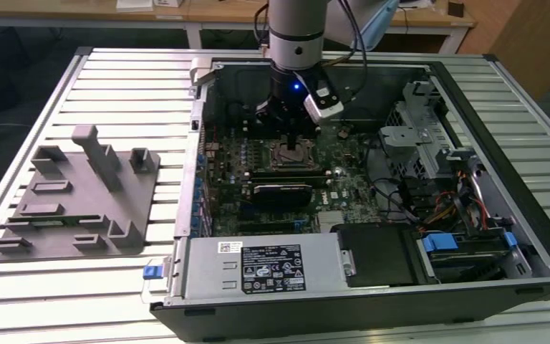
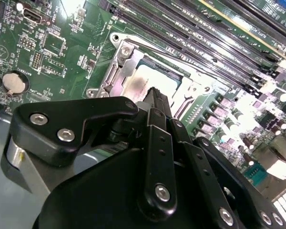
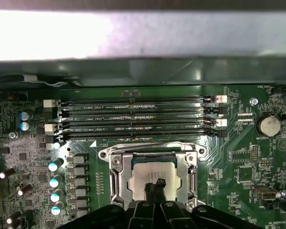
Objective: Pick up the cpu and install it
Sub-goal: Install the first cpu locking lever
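Observation:
The cpu (image 3: 145, 172) is a silvery square chip lying flat inside the metal socket frame (image 3: 115, 177) on the green motherboard. In the second wrist view the cpu (image 2: 142, 78) rests level within the socket frame (image 2: 115, 71). My gripper (image 3: 157, 184) hangs straight above the chip, its two black fingers pressed together with their tips at or just over the chip's top. Nothing shows between the fingers (image 2: 155, 102). In the exterior view the gripper (image 1: 292, 143) points down into the open computer case over the socket (image 1: 292, 154).
Several memory slots (image 3: 133, 117) run beside the socket. A coin battery (image 3: 268, 125) sits on the board. A grey white-labelled metal box (image 1: 256, 269) lies at the case's front, cables (image 1: 432, 204) at the exterior view's right, and a grey fixture (image 1: 79, 193) on the slatted table.

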Controlling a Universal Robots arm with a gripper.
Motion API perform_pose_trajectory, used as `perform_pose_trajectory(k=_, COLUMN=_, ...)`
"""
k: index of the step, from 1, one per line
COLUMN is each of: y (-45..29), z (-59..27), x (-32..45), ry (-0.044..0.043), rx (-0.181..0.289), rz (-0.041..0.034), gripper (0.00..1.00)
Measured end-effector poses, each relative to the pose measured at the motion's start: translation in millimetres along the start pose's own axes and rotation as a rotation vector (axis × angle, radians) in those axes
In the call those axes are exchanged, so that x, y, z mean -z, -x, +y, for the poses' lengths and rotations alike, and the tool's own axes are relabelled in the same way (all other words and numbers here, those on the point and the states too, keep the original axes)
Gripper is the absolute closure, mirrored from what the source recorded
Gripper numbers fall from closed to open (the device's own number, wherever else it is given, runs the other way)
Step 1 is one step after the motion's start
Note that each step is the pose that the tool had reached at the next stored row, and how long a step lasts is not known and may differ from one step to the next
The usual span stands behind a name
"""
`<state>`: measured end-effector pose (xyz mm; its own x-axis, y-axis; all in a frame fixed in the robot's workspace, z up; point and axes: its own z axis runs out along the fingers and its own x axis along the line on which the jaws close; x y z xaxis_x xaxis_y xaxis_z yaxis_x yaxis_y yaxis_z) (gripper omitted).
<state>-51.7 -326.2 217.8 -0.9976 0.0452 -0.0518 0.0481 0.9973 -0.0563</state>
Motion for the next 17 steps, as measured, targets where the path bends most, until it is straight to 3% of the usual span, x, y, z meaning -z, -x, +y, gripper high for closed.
perform_pose_trajectory(k=12, y=1.3, z=-1.4, x=25.3, ry=0.0002, rx=0.000, rz=-0.0003, gripper=0.89)
perform_pose_trajectory(k=17, y=1.5, z=-1.6, x=29.2, ry=0.0001, rx=0.000, rz=-0.0005, gripper=0.89)
